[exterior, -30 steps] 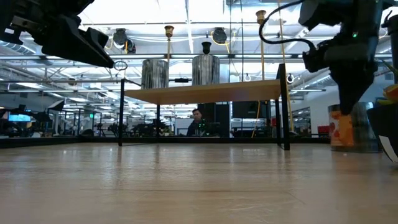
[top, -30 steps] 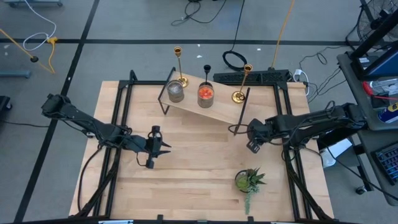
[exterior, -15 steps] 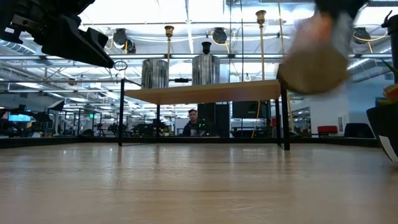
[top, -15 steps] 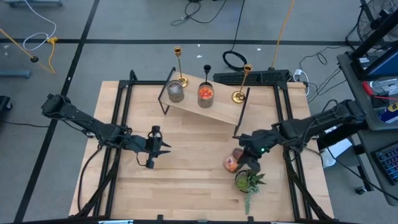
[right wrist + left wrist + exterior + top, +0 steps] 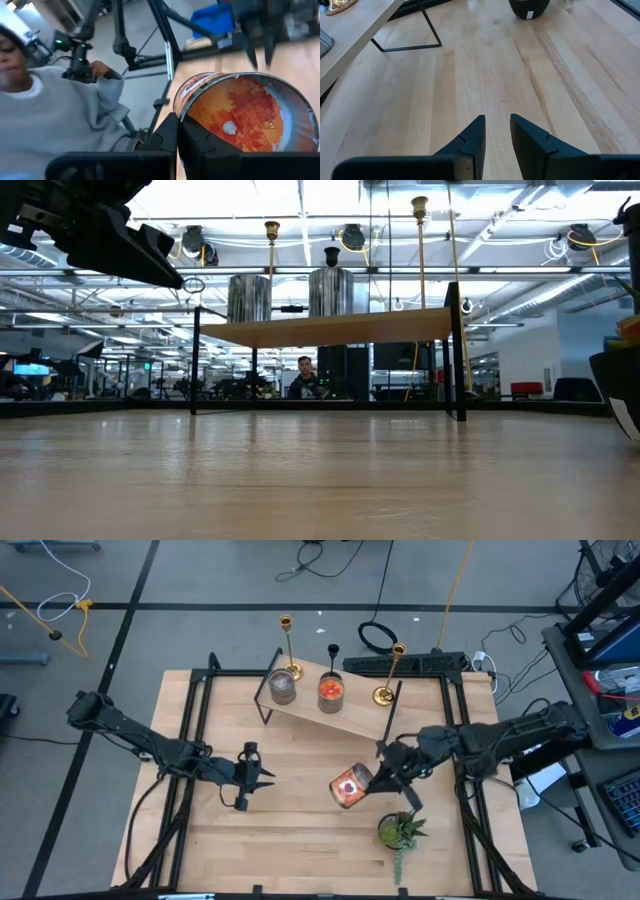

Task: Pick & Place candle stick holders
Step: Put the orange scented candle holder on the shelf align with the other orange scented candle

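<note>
My right gripper (image 5: 374,780) is shut on an orange-red cup (image 5: 350,786) held over the table's middle, left of and above the green plant. The cup also shows in the right wrist view (image 5: 250,115). On the raised wooden shelf (image 5: 305,712) at the far side stand a grey cup (image 5: 283,688), a second orange-red cup (image 5: 330,692), two tall gold candlesticks (image 5: 288,645) (image 5: 390,670) and a short black one (image 5: 333,655). My left gripper (image 5: 257,777) is open and empty over the table's left half. My right gripper pinches the cup's wall at the rim (image 5: 179,106), one finger inside the cup (image 5: 205,145) and one outside (image 5: 167,135). The fingers come from the table's right side. The cup is lifted clear and tipped, its open mouth toward the wrist camera.
A green potted plant (image 5: 400,831) stands near the front right, just below the held cup. The shelf's black wire legs (image 5: 385,735) stand on the table. A person in a grey sleeve (image 5: 65,120) shows beyond the table in the right wrist view.
My right gripper has swung from beside the shelf's right leg toward the near edge, then toward the table's left, carrying the orange-red cup. The cup has risen out of the low view and has tipped over.
</note>
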Robot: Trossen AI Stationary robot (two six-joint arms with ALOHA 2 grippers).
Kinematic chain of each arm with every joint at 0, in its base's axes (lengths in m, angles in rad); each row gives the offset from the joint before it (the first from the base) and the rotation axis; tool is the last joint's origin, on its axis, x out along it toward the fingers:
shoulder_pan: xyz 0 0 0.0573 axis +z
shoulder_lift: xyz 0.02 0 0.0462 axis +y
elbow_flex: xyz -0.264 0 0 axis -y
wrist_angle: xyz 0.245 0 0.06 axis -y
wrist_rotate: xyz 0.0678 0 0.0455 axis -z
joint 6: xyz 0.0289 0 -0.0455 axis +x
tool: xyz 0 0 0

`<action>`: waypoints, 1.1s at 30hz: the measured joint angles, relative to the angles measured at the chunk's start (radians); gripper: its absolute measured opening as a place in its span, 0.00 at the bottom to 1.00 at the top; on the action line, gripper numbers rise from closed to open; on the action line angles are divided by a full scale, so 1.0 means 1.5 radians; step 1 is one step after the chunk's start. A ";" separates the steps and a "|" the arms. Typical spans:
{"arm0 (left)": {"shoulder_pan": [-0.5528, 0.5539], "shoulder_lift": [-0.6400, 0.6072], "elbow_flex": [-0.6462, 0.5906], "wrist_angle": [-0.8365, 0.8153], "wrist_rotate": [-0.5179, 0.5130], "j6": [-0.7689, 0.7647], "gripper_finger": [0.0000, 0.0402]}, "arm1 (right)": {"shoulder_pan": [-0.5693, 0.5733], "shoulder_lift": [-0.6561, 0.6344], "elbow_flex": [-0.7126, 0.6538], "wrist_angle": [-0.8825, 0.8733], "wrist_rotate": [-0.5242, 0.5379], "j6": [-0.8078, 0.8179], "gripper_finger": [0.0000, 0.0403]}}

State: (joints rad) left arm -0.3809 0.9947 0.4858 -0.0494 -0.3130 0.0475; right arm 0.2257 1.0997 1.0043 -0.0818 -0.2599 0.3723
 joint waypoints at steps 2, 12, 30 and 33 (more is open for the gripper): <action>0.000 0.000 0.000 0.000 0.000 0.000 0.24 | -0.010 0.006 0.057 -0.064 -0.001 -0.043 0.00; 0.000 0.000 0.000 0.001 0.000 0.000 0.24 | -0.077 0.124 0.285 -0.443 0.156 -0.112 0.00; 0.000 0.000 0.000 0.000 0.000 -0.013 0.24 | -0.265 0.158 0.306 -0.628 0.243 -0.051 0.00; 0.000 0.000 0.000 0.000 0.000 -0.016 0.24 | -0.278 0.159 0.306 -0.627 0.245 -0.039 0.00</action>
State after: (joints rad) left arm -0.3809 0.9947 0.4858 -0.0494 -0.3134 0.0236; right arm -0.1919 1.3376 1.4631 -1.0216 0.1074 0.3134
